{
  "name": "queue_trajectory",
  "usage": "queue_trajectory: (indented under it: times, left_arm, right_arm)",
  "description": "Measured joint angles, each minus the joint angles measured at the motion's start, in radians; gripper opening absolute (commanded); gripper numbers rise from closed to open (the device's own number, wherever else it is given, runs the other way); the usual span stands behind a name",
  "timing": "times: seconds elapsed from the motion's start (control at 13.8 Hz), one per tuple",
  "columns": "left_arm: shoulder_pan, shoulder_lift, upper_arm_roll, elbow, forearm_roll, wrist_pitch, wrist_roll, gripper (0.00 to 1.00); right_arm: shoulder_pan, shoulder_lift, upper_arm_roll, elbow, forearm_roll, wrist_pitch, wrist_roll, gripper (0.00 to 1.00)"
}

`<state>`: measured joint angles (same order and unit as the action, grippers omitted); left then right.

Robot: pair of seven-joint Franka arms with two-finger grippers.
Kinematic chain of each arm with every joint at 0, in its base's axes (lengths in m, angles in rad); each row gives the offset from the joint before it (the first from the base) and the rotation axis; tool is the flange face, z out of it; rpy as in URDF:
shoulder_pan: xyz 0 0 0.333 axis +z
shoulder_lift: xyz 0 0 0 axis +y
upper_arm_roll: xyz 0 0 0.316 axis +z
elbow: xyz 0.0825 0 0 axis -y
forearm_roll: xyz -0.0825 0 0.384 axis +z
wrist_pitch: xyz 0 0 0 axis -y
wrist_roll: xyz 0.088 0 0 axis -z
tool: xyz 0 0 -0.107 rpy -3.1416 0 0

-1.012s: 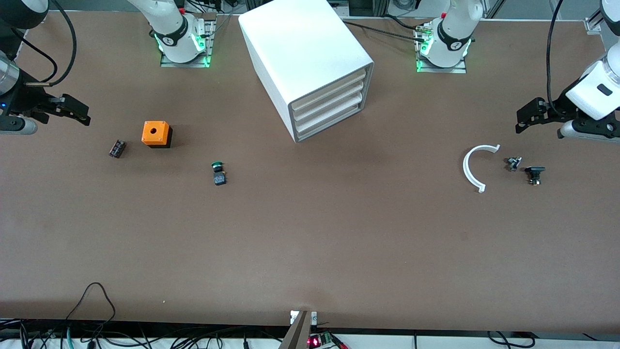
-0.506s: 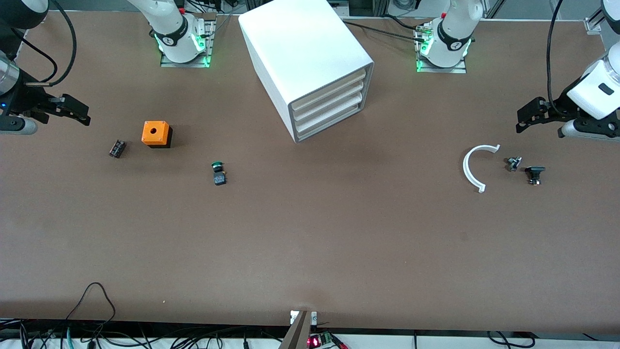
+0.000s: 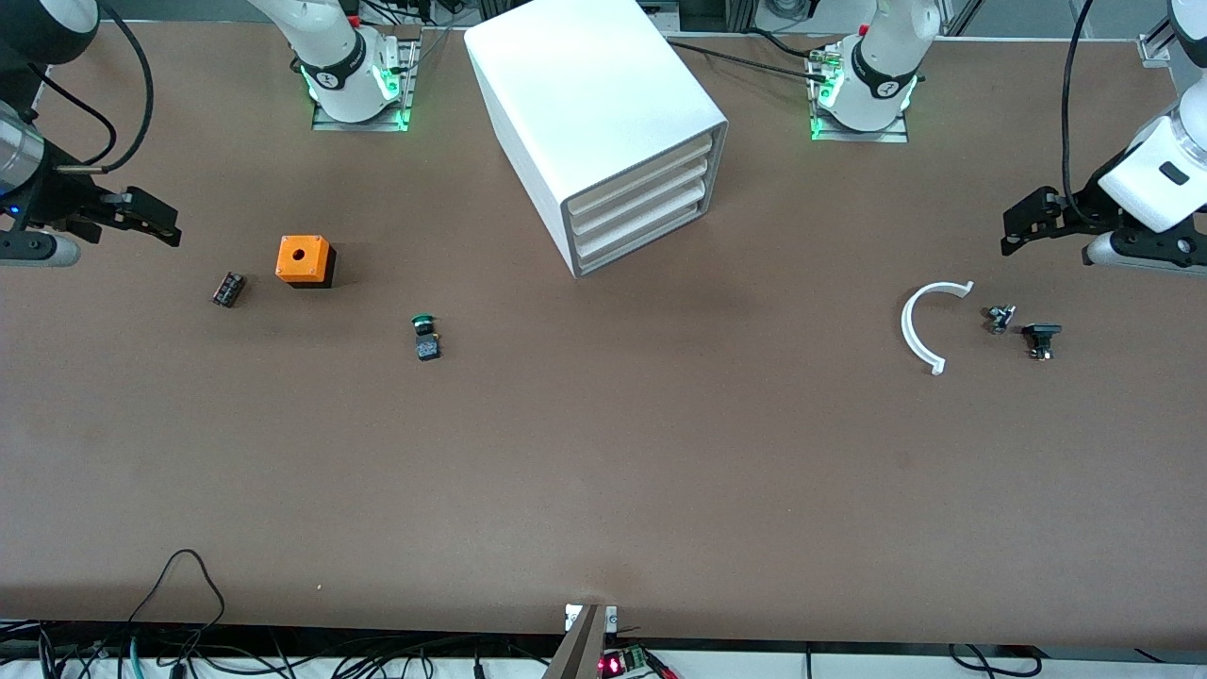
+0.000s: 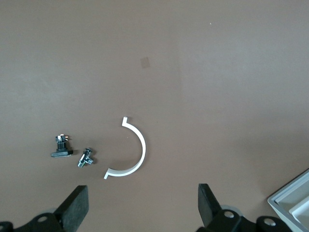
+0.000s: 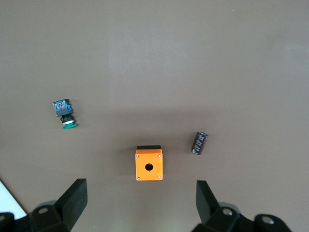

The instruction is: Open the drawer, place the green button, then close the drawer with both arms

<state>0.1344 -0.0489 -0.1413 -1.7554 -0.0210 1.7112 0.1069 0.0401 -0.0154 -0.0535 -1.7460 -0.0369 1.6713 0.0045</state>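
Observation:
The white cabinet stands at the robots' edge of the table, all four drawers shut; the lowest drawer is closed. The green-capped button lies on its side, nearer the front camera than the cabinet and toward the right arm's end; it also shows in the right wrist view. My right gripper hangs open and empty at the right arm's end, over the table beside the orange cube. My left gripper hangs open and empty at the left arm's end, over the table by the white arc.
A small black part lies beside the orange cube. By the white arc lie a small metal part and a black part. The left wrist view shows the arc and a cabinet corner.
Both grippers have shifted very slightly above the table. The button, the cabinet and the other parts have not moved.

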Motion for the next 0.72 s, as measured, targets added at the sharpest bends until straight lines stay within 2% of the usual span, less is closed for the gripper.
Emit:
queue_trajectory:
  times: [0.14,0.29,0.51,0.58,0.72]
  left_arm:
    - [0.0,0.017,-0.004,-0.001,0.0,-0.02,0.0,1.0]
    - [-0.002,0.083,-0.009,-0.005,-0.001,-0.027,0.001,1.0]
    - [-0.004,0.218,-0.076,-0.024,-0.018,-0.026,0.003,1.0]
    - [-0.007,0.263,-0.106,-0.036,-0.068,-0.023,0.002,1.0]
    - [-0.015,0.346,-0.14,-0.082,-0.257,0.019,0.001,1.0]
  right_arm:
    - [0.0,0.029,0.0,0.0,0.038,0.025,-0.002,1.0]
    - [0.0,0.057,0.0,0.0,0.048,0.052,-0.003,1.0]
    - [0.007,0.099,0.01,0.0,0.048,0.076,-0.01,1.0]
    - [0.014,0.119,0.014,0.002,0.048,0.092,-0.01,1.0]
    - [0.039,0.168,0.016,0.017,0.05,0.113,-0.01,1.0]
